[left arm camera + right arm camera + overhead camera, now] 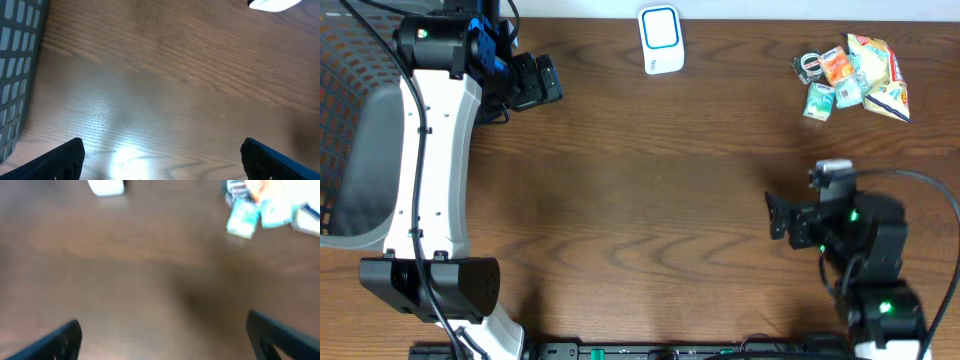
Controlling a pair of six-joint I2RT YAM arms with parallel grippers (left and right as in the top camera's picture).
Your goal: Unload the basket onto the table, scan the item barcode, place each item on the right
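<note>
The pile of packets (852, 76) lies on the wooden table (650, 180) along the far edge, well to the right of the scanner (661, 40) in the overhead view. It is a loose heap of small snack wrappers. A teal packet (818, 100) sits at its near-left corner, an orange packet (838, 65) above that, and a larger yellow-and-white bag (882, 78) on the side farthest from the scanner. No barcode can be made out on any of them. The right wrist view shows the same heap blurred, with the teal packet (243, 220) nearest.

The scanner is a small white block with a blue rounded outline on its face, standing at the middle of the far edge.

The right gripper (773, 216) hangs nearer than the scanner and to its right, on the near side of the pile and well apart from it. Its jaws are spread wide and empty over bare wood. The left gripper (556, 84) is to the left of the scanner, a little nearer, pointing toward it. It too is spread wide with nothing between its fingers. A grey mesh basket (345, 80) stands farther left still.
</note>
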